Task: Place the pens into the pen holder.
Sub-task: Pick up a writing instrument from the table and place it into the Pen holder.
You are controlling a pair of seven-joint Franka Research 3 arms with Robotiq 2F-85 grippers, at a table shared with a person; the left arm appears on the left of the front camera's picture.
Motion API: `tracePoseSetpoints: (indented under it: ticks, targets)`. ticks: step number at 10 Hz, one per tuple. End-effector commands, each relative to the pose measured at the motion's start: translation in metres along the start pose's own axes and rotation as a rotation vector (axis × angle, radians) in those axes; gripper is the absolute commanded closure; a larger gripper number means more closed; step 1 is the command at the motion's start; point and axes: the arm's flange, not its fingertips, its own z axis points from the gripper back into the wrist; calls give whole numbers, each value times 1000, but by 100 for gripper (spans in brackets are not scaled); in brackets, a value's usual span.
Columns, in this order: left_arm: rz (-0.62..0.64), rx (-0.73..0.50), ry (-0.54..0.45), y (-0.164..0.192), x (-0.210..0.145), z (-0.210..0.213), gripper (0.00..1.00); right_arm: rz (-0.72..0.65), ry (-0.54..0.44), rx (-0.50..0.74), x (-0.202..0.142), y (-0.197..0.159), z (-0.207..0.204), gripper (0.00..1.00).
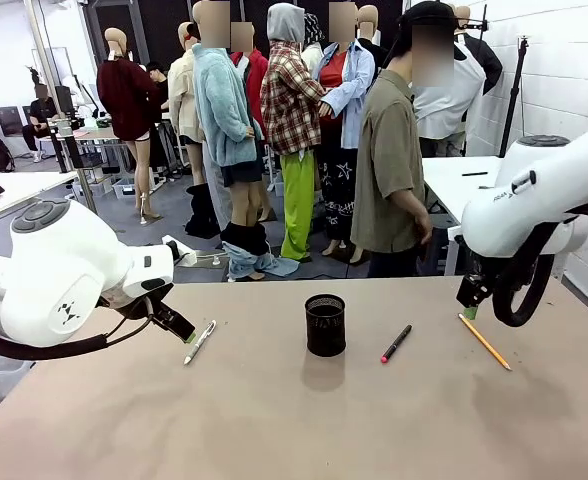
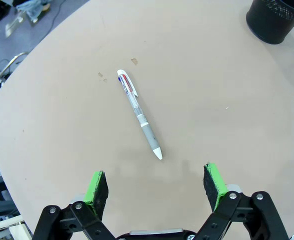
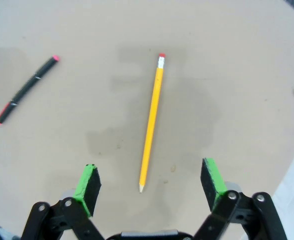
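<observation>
My left gripper (image 2: pixel 156 182) hangs open and empty over the tan table (image 2: pixel 227 100), with the white ballpoint pen with a grey grip (image 2: pixel 139 114) lying flat just ahead of my pads. My right gripper (image 3: pixel 152 182) is spread empty over the yellow-orange pencil with a pink eraser (image 3: pixel 152 122), and the black marker with pink-red ends (image 3: pixel 27 90) lies off to one side. The black metal-mesh cylindrical pen holder (image 1: pixel 325 325) stands upright mid-table, between the white pen and the marker.

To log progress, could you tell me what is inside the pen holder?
No pen rises above the mesh pen holder; its floor is hidden by its wall.
</observation>
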Motion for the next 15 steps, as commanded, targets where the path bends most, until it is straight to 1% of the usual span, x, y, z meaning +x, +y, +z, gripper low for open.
tracePoseSetpoints:
  ticks: [1,3,5,9,11,12,15]
  targets:
    - [6,0,-1,2,-1,0,0,-21,60,25,17,-10,-13,0]
    - [6,0,-1,2,-1,0,0,-34,96,24,28,-13,-35,0]
    - [6,0,-1,2,-1,0,0,-31,109,26,36,-10,-47,0]
    - [6,0,-1,2,-1,0,0,-34,148,24,36,2,-65,0]
    - [6,0,-1,2,-1,0,0,-39,160,25,34,5,-75,10]
    - [6,0,-1,2,-1,0,0,-45,163,31,33,4,-78,26]
    - [6,0,-1,2,-1,0,0,-49,175,50,33,3,-77,85]
